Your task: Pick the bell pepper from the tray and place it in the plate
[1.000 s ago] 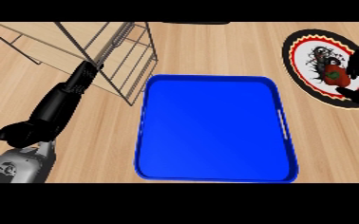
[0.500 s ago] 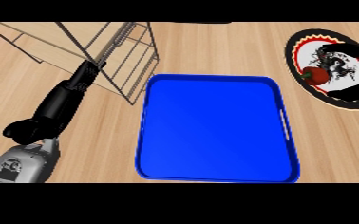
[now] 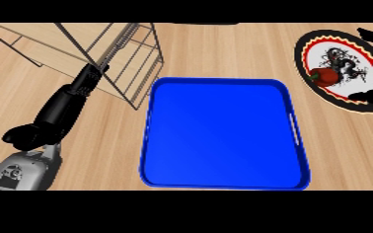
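The red bell pepper [image 3: 325,76] lies on the left part of the round plate [image 3: 309,49], which has a black and red rim and a white patterned middle, at the far right. The blue tray [image 3: 218,177] in the middle holds nothing. Only dark fingertips of my right hand [image 3: 361,97] show at the right edge, spread wide over the plate and apart from the pepper. My left hand [image 3: 62,107] stretches along the counter at the left, fingers straight, its tips by the wire rack.
A wire rack [image 3: 120,54] stands at the upper left, close to the tray's top left corner. Bare wooden counter [image 3: 226,49] runs between the rack and the plate.
The pepper has shifted a little leftward on the plate. My right hand has drawn back toward the right edge, off the pepper. Left hand and tray have not moved.
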You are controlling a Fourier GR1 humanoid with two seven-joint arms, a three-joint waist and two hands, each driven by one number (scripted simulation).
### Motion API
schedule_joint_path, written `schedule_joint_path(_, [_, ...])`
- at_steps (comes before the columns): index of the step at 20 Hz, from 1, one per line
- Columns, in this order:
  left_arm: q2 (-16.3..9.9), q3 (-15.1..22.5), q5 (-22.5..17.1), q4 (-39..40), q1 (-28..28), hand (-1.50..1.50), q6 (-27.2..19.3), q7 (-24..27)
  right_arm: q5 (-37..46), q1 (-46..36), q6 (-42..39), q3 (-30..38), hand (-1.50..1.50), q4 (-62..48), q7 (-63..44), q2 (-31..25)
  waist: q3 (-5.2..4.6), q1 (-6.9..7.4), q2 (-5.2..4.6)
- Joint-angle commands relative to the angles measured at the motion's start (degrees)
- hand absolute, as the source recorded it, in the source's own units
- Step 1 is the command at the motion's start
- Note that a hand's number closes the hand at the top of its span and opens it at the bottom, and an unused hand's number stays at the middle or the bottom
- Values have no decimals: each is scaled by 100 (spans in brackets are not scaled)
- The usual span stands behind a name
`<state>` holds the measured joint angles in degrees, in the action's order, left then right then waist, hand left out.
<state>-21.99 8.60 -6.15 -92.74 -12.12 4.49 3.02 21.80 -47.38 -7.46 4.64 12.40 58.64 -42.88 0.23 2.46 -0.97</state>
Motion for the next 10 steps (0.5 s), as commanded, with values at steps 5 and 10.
schedule_joint_path(5, [189, 84, 98, -20, 3, 0, -141, -105, -783, -2, -2472, 541, -150, -512, 96, -151, 7, -116, 11])
schedule_joint_path(10, [119, 43, 53, -251, -31, 0, -102, -254, -1094, -44, -3428, 754, -150, -568, -167, -714, 31, -52, -5])
